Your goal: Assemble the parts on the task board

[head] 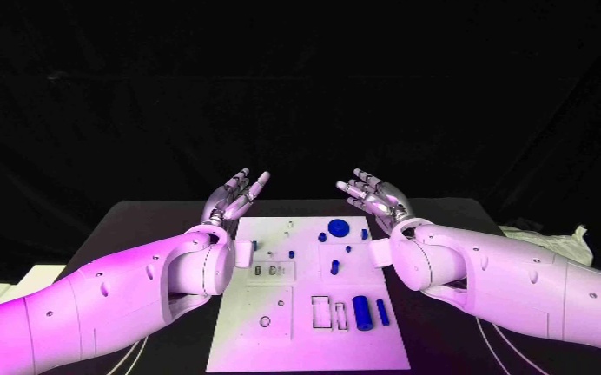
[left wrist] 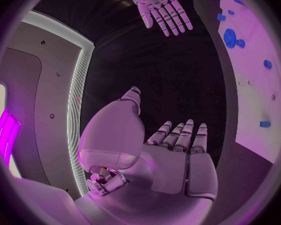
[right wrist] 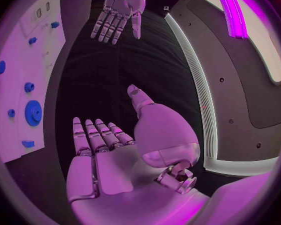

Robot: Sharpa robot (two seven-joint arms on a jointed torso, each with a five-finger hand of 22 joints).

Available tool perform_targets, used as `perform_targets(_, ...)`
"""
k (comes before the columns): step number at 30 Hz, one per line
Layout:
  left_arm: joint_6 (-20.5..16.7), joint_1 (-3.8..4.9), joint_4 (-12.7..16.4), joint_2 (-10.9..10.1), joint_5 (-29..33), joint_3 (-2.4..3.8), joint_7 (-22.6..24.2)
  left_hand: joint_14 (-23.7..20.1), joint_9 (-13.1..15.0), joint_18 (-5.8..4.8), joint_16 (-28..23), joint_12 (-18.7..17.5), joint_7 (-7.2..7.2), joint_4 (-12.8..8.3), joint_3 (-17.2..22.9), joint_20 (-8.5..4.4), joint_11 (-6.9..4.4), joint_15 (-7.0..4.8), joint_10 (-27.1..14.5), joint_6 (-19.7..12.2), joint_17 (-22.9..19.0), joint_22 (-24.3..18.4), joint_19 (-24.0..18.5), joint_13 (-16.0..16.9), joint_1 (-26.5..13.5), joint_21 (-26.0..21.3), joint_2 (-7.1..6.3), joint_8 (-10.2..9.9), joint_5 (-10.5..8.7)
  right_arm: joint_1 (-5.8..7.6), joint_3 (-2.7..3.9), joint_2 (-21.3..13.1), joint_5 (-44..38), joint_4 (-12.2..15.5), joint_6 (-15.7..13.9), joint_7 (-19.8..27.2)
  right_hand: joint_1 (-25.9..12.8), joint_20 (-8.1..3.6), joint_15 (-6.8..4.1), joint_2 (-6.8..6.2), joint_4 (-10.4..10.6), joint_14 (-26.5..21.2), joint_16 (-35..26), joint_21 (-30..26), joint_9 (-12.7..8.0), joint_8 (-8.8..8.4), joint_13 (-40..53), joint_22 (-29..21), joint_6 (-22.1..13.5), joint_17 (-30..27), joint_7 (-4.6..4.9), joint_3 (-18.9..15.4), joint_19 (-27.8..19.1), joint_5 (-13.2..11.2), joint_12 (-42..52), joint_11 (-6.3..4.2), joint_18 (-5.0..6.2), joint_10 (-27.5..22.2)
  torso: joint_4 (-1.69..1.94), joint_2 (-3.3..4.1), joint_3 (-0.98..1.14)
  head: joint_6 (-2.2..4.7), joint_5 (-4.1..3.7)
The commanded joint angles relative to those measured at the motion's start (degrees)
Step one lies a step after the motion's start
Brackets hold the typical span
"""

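The white board [head: 307, 305] lies in the middle of the black table [head: 150, 219]. Small blue parts [head: 362, 312] sit on it, and a round blue gear [head: 338, 227] is near its far edge. The left hand [head: 234, 194] and the right hand [head: 373, 194] hang above the far edge, fingers apart, holding nothing. Nothing blocks the board.

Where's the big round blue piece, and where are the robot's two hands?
big round blue piece [head: 338, 227], head view, its flat top.
left hand [head: 235, 194], head view, its palm.
right hand [head: 376, 194], head view, its palm.
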Motion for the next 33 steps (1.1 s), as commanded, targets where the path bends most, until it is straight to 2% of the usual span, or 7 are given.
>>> perform_targets(1, 4.7, 0.15, -0.2, 0.2, -1.2, 0.03, -0.7, 5.4, 0.5, 0.45, 1.4, 0.8, 8.32, 0.5, 0.1, 0.69, 1.72, 1.12, 4.0, 4.4, 0.8, 0.6, 2.4, 0.5, 3.6, 1.2, 1.33, 1.0, 0.34, 0.38, -0.37, 0.5, -5.1, -1.2, 11.8, -4.2, 8.0, 0.26, 0.50, -0.11, -4.7, 19.1, 3.8, 3.7, 1.5, 2.59, 1.7, 1.7, 13.8, 1.7, 8.30, 1.1, 11.6, -1.1, 3.6, 0.77, 3.10, 19.9, 0.02, -0.01, 0.00, 0.00, 0.00)
perform_targets(6, 4.7, 0.15, -0.2, 0.2, -1.2, 0.03, -0.7, 26.9, 1.9, -0.13, 8.2, 4.8, 8.98, -0.4, -0.3, 0.77, 2.71, 1.84, 21.8, 16.5, 3.8, 4.5, 19.7, 2.4, 6.0, 9.0, 1.86, 3.8, 0.25, 0.79, -0.90, 1.0, -6.4, -2.5, 15.5, -5.5, 9.6, 0.33, -2.29, -0.35, -6.6, 36.8, 7.6, 8.2, 3.1, 6.07, 2.3, 3.2, 32.3, 2.6, 6.65, 2.5, 24.6, -0.7, 7.2, -1.90, 6.20, 36.5, 0.02, -0.01, 0.00, 0.00, 0.00)
perform_targets(8, 4.7, 0.15, -0.2, 0.2, -1.2, 0.03, -0.7, 33.9, 2.8, 1.35, 11.2, 8.8, 8.46, -1.0, -0.7, 0.75, 1.53, -0.17, 36.5, 25.1, 4.8, 6.9, 31.4, 3.7, 7.1, 14.7, 2.09, 5.9, 0.14, 0.86, -1.00, 1.0, -6.6, -2.7, 16.2, -5.7, 9.2, 0.22, -3.42, -0.52, -7.3, 40.9, 8.1, 9.4, 3.0, 6.34, 1.9, 3.3, 38.2, 2.4, 6.08, 3.9, 28.2, -0.8, 7.0, -2.82, 7.04, 39.7, 0.02, -0.01, 0.00, 0.00, 0.00)
perform_targets(10, 5.9, 0.19, 0.8, -2.4, -1.1, 0.03, 1.8, 39.8, 3.7, 2.82, 13.6, 10.5, 7.37, -1.7, -1.2, 0.20, 0.10, -1.81, 41.3, 34.7, 6.1, 7.9, 37.3, 3.8, 8.3, 17.7, 2.14, 8.3, 0.07, 1.90, -0.36, -0.1, -28.6, -5.8, 9.0, -4.0, 8.7, -0.22, -4.20, -0.96, -8.0, 43.9, 8.1, 10.0, 2.7, 6.02, 1.8, 3.2, 40.5, 2.3, 5.50, 5.3, 30.3, -1.1, 6.6, -3.36, 7.16, 42.0, 1.12, 2.06, -0.38, 1.36, -0.49)
perform_targets(14, 6.1, 0.24, 1.8, -3.5, -2.2, 0.05, 1.4, 49.8, 4.1, 2.92, 17.5, 12.7, 5.24, -3.4, -1.7, -2.80, -2.52, -4.95, 49.1, 42.2, 9.5, 9.4, 45.9, 4.4, 10.9, 21.8, 1.87, 10.4, 0.04, 2.26, 0.18, -0.7, -35.0, -5.6, 7.1, -5.2, 7.5, -1.40, -5.42, -1.87, -9.1, 48.7, 7.9, 11.1, 2.4, 4.97, 1.8, 3.0, 43.1, 2.5, 5.04, 8.4, 33.9, -1.4, 5.1, -4.20, 7.21, 45.1, 1.21, 2.73, -0.37, 1.48, -0.53)
perform_targets(24, 8.2, 0.57, 6.7, -6.9, -6.5, 0.44, -1.6, 59.6, 4.6, 2.88, 25.0, 12.9, 2.63, -5.1, -1.2, -6.84, -5.88, -9.00, 58.8, 48.3, 18.3, 12.1, 55.0, 5.6, 14.3, 27.4, 0.50, 10.3, 0.09, 3.84, 1.48, -2.4, -50.6, -4.2, 6.6, -10.4, 7.6, -5.68, -8.30, -5.09, -10.0, 56.6, 8.4, 18.0, 2.6, 4.14, 2.0, 5.6, 47.2, 3.7, 3.59, 11.3, 44.5, -3.7, 3.5, -6.01, 7.02, 50.4, 1.99, 5.31, -0.88, 2.06, -1.41)
perform_targets(33, 9.1, 1.04, 12.8, -9.9, -5.0, 1.04, -3.2, 56.6, 4.8, 2.59, 27.6, 11.2, 2.86, -4.9, -1.6, -7.01, -5.68, -8.82, 59.2, 48.5, 23.1, 13.2, 54.2, 6.0, 14.2, 28.5, -0.26, 9.0, 0.06, 6.20, 1.80, -2.1, -71.4, -3.3, 12.6, -20.4, 8.9, -9.72, -12.06, -6.81, -9.5, 68.6, 13.5, 30.2, 2.6, 3.41, 2.1, 12.2, 50.4, 8.5, 1.94, 10.1, 51.1, -5.8, 2.3, -8.22, 6.99, 54.8, 2.95, 7.70, -1.44, 2.39, -2.74)
